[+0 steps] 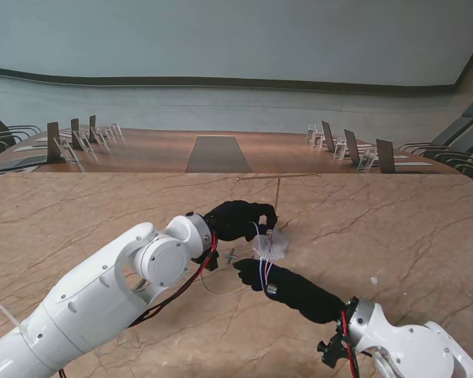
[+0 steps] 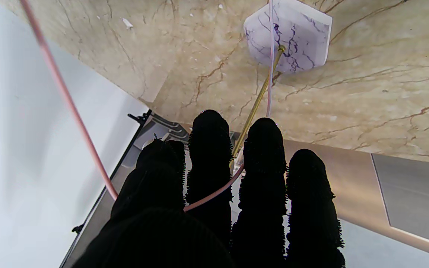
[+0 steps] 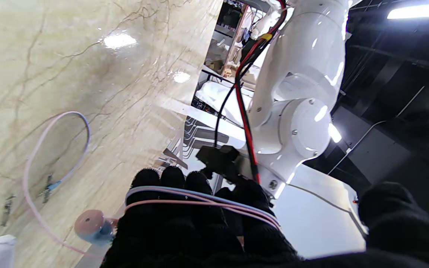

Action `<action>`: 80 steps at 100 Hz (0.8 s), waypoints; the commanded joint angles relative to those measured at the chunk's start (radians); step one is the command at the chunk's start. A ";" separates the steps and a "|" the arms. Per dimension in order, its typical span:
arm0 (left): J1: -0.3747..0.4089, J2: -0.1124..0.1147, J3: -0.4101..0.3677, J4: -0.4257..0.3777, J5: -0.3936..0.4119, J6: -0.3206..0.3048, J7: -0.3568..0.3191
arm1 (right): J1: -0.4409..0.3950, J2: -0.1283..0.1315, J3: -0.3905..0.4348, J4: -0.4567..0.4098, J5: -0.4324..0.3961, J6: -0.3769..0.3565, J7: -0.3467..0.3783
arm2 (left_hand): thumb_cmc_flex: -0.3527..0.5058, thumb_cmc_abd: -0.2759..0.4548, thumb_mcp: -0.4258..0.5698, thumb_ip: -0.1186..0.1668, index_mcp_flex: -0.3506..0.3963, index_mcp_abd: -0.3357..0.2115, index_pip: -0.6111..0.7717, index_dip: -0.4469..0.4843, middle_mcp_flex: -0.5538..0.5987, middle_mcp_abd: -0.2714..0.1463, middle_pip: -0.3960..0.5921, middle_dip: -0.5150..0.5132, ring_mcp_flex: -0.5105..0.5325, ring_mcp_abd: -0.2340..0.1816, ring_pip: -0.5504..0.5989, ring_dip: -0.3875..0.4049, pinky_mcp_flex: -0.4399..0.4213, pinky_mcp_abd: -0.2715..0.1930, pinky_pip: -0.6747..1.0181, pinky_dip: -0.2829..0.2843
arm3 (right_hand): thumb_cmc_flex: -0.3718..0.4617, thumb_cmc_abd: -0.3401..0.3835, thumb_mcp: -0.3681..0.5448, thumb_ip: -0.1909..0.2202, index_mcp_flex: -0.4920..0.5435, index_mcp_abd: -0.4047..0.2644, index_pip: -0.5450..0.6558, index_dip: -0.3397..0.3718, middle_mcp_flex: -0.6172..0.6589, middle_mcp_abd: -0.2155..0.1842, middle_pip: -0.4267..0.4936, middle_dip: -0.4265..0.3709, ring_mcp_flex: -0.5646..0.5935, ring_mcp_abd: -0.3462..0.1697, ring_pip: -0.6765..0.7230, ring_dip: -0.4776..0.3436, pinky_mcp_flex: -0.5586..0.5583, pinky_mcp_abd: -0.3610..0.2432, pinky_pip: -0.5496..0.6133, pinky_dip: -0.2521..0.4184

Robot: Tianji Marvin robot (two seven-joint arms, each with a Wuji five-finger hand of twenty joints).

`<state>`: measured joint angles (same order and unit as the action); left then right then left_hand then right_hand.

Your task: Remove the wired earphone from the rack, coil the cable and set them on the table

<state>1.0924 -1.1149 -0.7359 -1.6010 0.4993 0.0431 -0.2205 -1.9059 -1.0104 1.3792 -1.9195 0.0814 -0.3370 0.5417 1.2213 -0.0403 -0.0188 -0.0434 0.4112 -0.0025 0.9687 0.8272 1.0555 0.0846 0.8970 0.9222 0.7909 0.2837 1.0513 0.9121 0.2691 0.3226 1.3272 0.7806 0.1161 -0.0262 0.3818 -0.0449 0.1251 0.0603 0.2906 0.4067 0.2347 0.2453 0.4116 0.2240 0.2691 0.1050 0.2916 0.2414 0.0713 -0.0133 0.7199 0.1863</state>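
Wound in loops around the black-gloved right hand, the thin pink earphone cable could snag the slim brass rack if the pinching black-gloved left hand pulls sideways.

Layout of the beige veined marble bench at mid-task.
The slim brass T-shaped rack on a white marble base stands mid-bench; the left hand lies just left of its post, the right hand nearer to me, with the thin pink wired earphone cable wound over its fingers and looping onto the bench.
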 commanded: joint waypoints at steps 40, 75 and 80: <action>0.024 0.013 -0.038 -0.061 0.027 -0.021 -0.023 | 0.020 -0.023 -0.023 0.102 -0.033 0.046 -0.066 | 0.070 0.020 0.018 -0.015 -0.001 0.068 -0.018 -0.015 -0.012 0.012 0.006 -0.009 -0.007 -0.011 0.005 0.008 -0.007 -0.011 0.005 0.013 | -0.070 -0.016 0.022 -0.018 -0.030 -0.055 0.065 -0.047 -0.030 -0.008 -0.038 -0.011 -0.034 -0.002 -0.036 0.011 -0.019 -0.001 -0.033 -0.009; 0.050 0.024 -0.063 -0.106 0.034 -0.035 -0.048 | 0.043 -0.032 -0.029 0.146 -0.055 0.078 -0.093 | 0.070 0.017 0.012 -0.016 0.003 0.064 -0.021 -0.004 -0.008 0.014 0.009 -0.004 -0.006 -0.010 0.007 0.010 -0.007 -0.010 0.006 0.013 | -0.080 -0.013 0.024 -0.021 -0.037 -0.036 0.058 -0.063 -0.057 -0.014 -0.048 -0.015 -0.061 -0.013 -0.050 0.009 -0.032 -0.009 -0.063 -0.006; 0.055 0.026 -0.067 -0.114 0.035 -0.037 -0.053 | 0.047 -0.033 -0.029 0.152 -0.057 0.079 -0.096 | 0.070 0.014 0.014 -0.016 0.006 0.068 -0.021 -0.004 -0.006 0.013 0.009 -0.003 -0.005 -0.009 0.008 0.010 -0.006 -0.010 0.006 0.013 | -0.087 -0.011 0.027 -0.021 -0.032 -0.028 0.034 -0.080 -0.063 -0.015 -0.053 -0.018 -0.067 -0.016 -0.054 0.009 -0.031 -0.011 -0.082 0.000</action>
<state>1.1380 -1.0904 -0.7962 -1.6913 0.5340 0.0101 -0.2681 -1.8587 -1.0392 1.3523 -1.7822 0.0302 -0.2649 0.4492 1.2216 -0.0425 -0.0100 -0.0434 0.4117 0.0665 0.9682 0.8235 1.0553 0.0706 0.8970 0.9221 0.7909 0.2836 1.0513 0.9123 0.2691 0.3219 1.3271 0.7806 0.0849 -0.0256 0.3962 -0.0449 0.1130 0.0602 0.3486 0.3471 0.2029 0.2434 0.3719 0.2206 0.2303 0.0805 0.2544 0.2418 0.0463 -0.0485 0.6544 0.1861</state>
